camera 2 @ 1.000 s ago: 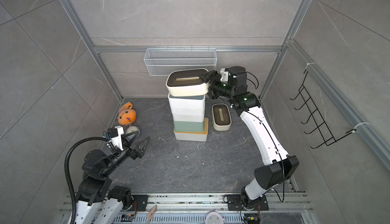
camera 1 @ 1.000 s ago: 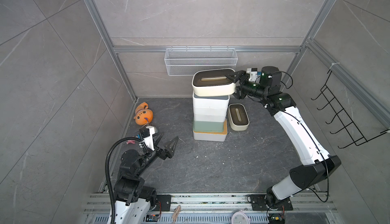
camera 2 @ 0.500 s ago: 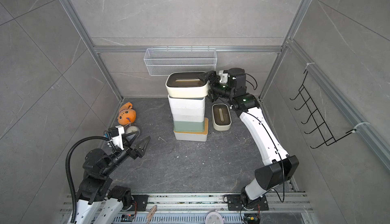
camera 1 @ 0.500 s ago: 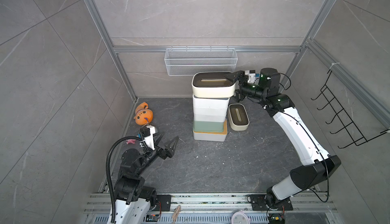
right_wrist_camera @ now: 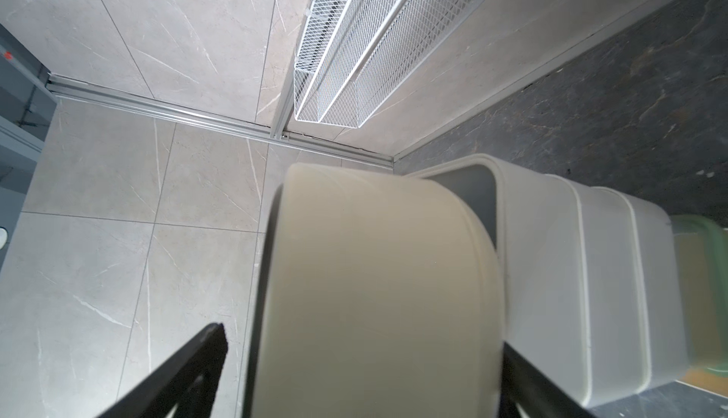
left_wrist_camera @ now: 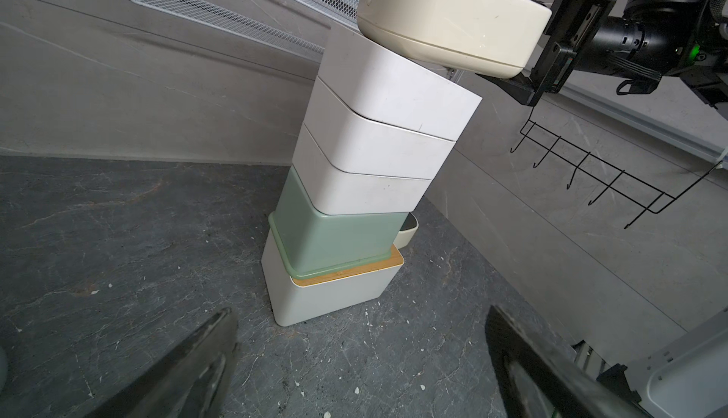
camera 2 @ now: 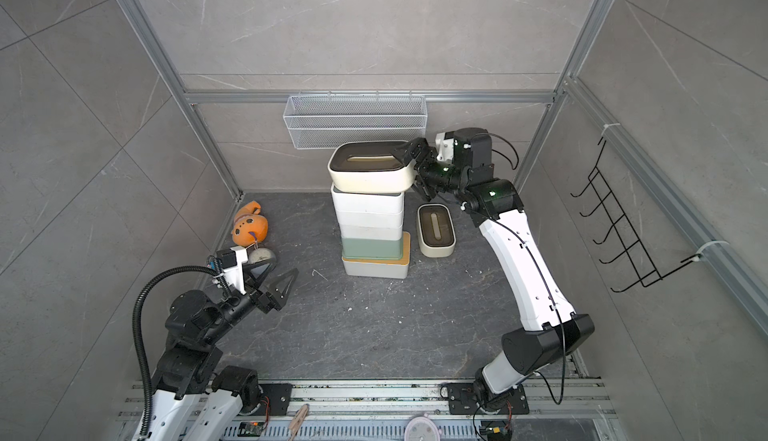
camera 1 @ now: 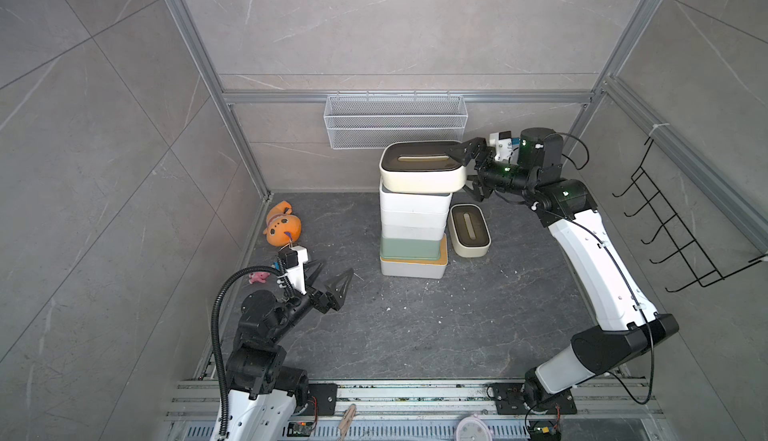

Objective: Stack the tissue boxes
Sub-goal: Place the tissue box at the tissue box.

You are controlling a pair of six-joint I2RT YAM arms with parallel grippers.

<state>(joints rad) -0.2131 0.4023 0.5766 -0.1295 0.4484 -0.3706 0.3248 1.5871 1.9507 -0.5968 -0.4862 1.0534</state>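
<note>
A stack of tissue boxes stands at the back middle of the floor: a white box with a bamboo lid point(camera 1: 413, 268) at the bottom, a pale green box point(camera 1: 409, 248) on it, then white boxes point(camera 1: 415, 210). On top rests a cream box with a brown lid point(camera 1: 422, 173) point(camera 2: 370, 175) point(left_wrist_camera: 445, 22) point(right_wrist_camera: 374, 278). My right gripper point(camera 1: 463, 173) point(camera 2: 413, 175) point(right_wrist_camera: 362, 341) is open and straddles that box's right end, with a gap at one finger. A second cream box point(camera 1: 469, 229) point(camera 2: 435, 229) lies on the floor right of the stack. My left gripper point(camera 1: 337, 266) point(camera 2: 284, 268) point(left_wrist_camera: 360, 313) is open and empty, raised at the front left.
A white wire mesh basket point(camera 1: 395, 123) hangs on the back wall just behind the stack's top. An orange plush toy point(camera 1: 282, 227) lies by the left wall, with a small pink thing point(camera 1: 257, 277) near it. A black hook rack point(camera 1: 681, 227) is on the right wall.
My right jaws have spread wide and let go of the top cream box, which now rests on the stack. The left arm has not moved.
</note>
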